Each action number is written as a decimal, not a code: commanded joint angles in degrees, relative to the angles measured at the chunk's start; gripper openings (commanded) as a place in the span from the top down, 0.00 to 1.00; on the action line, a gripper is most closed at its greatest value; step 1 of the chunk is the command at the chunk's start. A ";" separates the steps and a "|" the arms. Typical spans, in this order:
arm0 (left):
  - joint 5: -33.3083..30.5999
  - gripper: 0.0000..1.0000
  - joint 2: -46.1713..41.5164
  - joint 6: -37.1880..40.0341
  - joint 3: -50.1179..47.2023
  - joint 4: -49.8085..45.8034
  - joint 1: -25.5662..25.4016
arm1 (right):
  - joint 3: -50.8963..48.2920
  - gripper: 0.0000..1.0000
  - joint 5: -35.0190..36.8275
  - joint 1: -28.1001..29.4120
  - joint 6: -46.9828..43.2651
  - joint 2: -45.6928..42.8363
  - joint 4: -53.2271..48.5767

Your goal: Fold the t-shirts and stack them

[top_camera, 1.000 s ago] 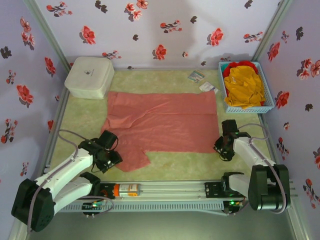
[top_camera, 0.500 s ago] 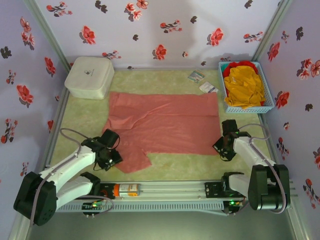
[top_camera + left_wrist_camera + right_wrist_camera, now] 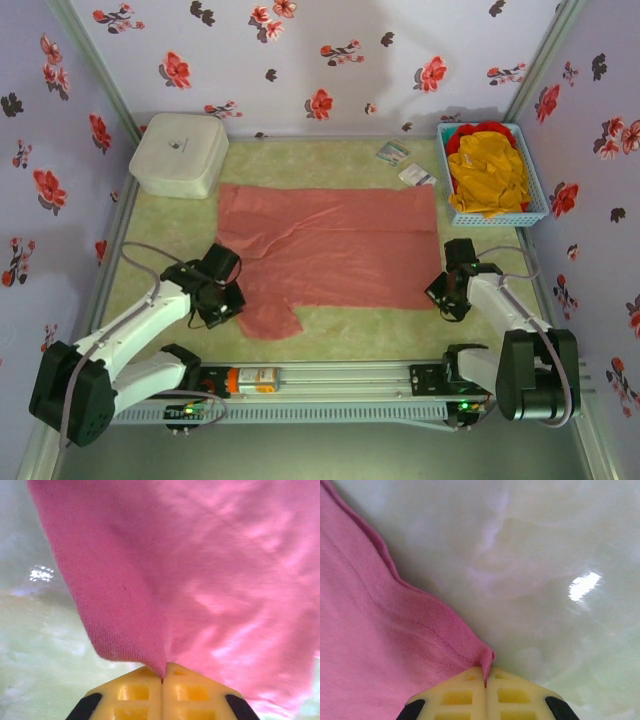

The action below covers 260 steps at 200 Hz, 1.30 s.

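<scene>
Salmon-pink t-shirt (image 3: 325,245) gripped at both near corners, first fold made

It lies with its far side folded in across the middle of the green surface (image 3: 350,335), long side running left to right. One flap reaches toward the near edge on the left. Its far strip is doubled over toward the middle.

The left gripper (image 3: 162,677) is clamped on that near-left flap. In the left wrist view its yellow fingertips meet with the cloth's edge caught between them, and the fabric rises away from the surface there. The right gripper (image 3: 486,676) is clamped on the near-right corner. In the right wrist view the stitched hem bunches into the seam between the closed tips, with bare surface beside it.

By the look of it, the task is barely begun. Both holds are set for the next fold, which would probably carry the near edge toward the far edge, but no shirt is fully folded and no stack exists.

A mustard t-shirt (image 3: 490,172) and a red t-shirt (image 3: 478,131) are heaped unfolded in the blue basket (image 3: 541,212) at the far-right corner. They wait their turn. A white box (image 3: 178,152) sits at the far-left corner, just beyond the shirt.
</scene>
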 commanded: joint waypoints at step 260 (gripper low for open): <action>4.32 1.00 35.24 28.82 48.08 -7.93 18.27 | 31.84 1.00 -5.10 -4.50 -7.51 26.05 4.61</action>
